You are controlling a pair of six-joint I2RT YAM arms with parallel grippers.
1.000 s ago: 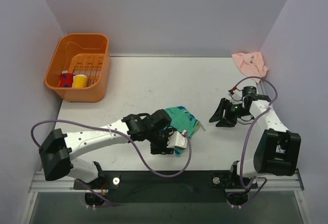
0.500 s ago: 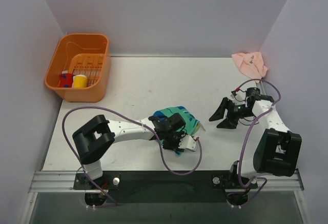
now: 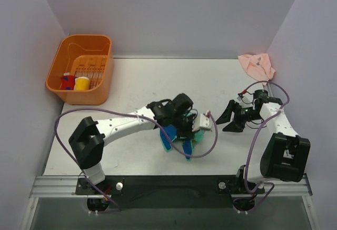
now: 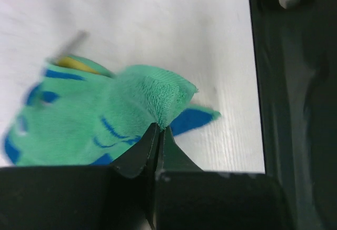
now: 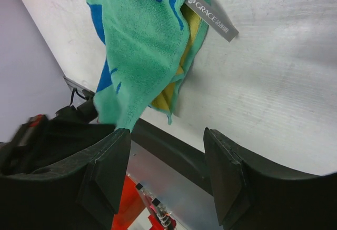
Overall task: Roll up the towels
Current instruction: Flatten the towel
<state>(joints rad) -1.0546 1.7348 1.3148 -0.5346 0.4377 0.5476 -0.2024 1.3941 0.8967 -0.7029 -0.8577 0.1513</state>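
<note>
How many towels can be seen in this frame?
4. The green and blue towel is pinched in the left gripper near the table's front middle; the pink towel lies at the far right corner; a red and a yellow one are rolled in the orange basket.

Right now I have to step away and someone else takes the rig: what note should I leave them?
Left gripper: shut on an edge of the green towel, which is bunched, not rolled.
Right gripper: open, holding nothing, beside that towel.
Pink towel: crumpled at the table's far right corner, no gripper on it.
Done: red and yellow towels rolled, in the orange basket.
Left: roll the green and pink towels.
</note>
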